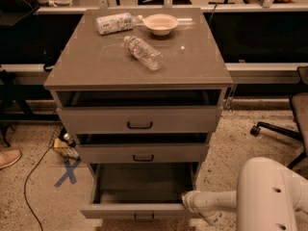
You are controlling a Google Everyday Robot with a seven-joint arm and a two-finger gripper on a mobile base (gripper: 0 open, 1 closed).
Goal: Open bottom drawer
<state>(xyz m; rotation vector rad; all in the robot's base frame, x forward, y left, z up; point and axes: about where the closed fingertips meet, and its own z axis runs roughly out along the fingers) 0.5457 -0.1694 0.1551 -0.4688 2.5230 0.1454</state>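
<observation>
The bottom drawer [139, 210] of the grey-beige cabinet is pulled well out, and its dark inside [144, 182] shows. Its small black bar handle [144, 217] sits at the lower frame edge. The middle drawer [143, 153] and top drawer [139, 120] stand slightly ajar. My white arm [272, 194] reaches in from the lower right. The gripper [188, 201] is at the right front corner of the bottom drawer, against its front panel.
On the cabinet top lie two plastic bottles [142, 52] [114, 22] and a white bowl [160, 23]. An office chair base [276, 126] stands at the right. A blue X [67, 172], a cable and a shoe [8, 159] are on the floor at left.
</observation>
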